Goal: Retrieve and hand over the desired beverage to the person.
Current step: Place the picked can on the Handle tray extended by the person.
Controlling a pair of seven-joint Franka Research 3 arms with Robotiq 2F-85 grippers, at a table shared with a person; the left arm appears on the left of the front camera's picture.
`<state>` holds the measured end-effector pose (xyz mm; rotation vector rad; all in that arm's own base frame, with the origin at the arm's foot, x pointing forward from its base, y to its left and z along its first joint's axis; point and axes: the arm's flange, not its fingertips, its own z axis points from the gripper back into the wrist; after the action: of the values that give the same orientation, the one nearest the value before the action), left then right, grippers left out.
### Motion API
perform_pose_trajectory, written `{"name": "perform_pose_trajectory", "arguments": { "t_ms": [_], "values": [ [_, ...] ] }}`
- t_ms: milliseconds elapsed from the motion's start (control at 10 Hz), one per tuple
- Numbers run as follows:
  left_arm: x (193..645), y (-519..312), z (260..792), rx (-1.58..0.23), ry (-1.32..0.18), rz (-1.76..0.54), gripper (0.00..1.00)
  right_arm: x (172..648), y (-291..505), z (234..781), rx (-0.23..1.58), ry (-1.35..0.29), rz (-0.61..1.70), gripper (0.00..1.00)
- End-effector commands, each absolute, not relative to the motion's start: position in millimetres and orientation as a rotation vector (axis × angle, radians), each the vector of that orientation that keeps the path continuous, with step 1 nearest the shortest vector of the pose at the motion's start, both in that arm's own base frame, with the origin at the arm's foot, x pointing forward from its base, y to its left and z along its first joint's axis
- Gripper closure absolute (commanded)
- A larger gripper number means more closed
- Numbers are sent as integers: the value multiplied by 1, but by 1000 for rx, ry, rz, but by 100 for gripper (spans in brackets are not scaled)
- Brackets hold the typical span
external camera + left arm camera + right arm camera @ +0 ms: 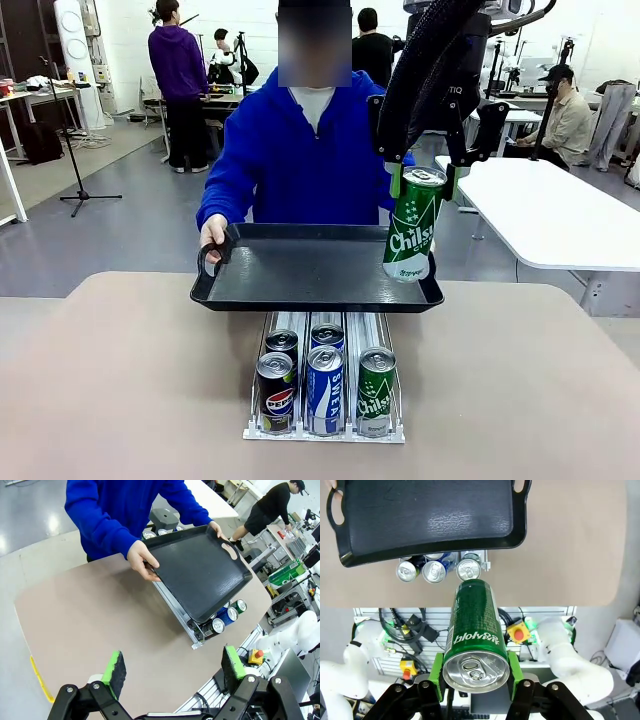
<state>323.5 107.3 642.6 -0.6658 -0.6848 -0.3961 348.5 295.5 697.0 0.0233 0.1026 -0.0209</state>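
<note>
The person [290, 150], in a bright blue hooded sweatshirt, holds a black tray [300, 270] by both handles over the can rack [325, 435]. My right gripper [424, 180] is shut on a green Chilsung can [412, 228], upright over the tray's right side; I cannot tell whether it touches the tray. In the right wrist view that can [472, 625] sits between the green pads of the right gripper [475, 672], with the tray [420, 515] beyond. The left gripper [173, 666] is open and holds nothing, high above the table, away from the tray [200, 570].
The rack's front row holds a Pepsi can [275, 385], a blue can [325, 385] and a green can [376, 390]. The tan table [120, 380] is bare to the left and right of the rack. A white table [560, 210] stands at the right, with other people farther off.
</note>
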Motion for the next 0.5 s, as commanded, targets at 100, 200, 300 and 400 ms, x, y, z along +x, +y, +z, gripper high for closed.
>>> {"name": "perform_pose_trajectory", "arguments": {
  "t_ms": [100,200,300,400],
  "values": [
    [324,109,643,-674,-701,-416,0,373,304,702,23,121,-25,42],
    [324,109,643,-674,-701,-416,0,396,312,707,12,120,-31,42],
    [324,109,643,-674,-701,-416,0,418,320,709,11,129,-26,42],
    [324,109,643,-674,-701,-416,0,440,327,708,9,138,-19,42]
  ]
}}
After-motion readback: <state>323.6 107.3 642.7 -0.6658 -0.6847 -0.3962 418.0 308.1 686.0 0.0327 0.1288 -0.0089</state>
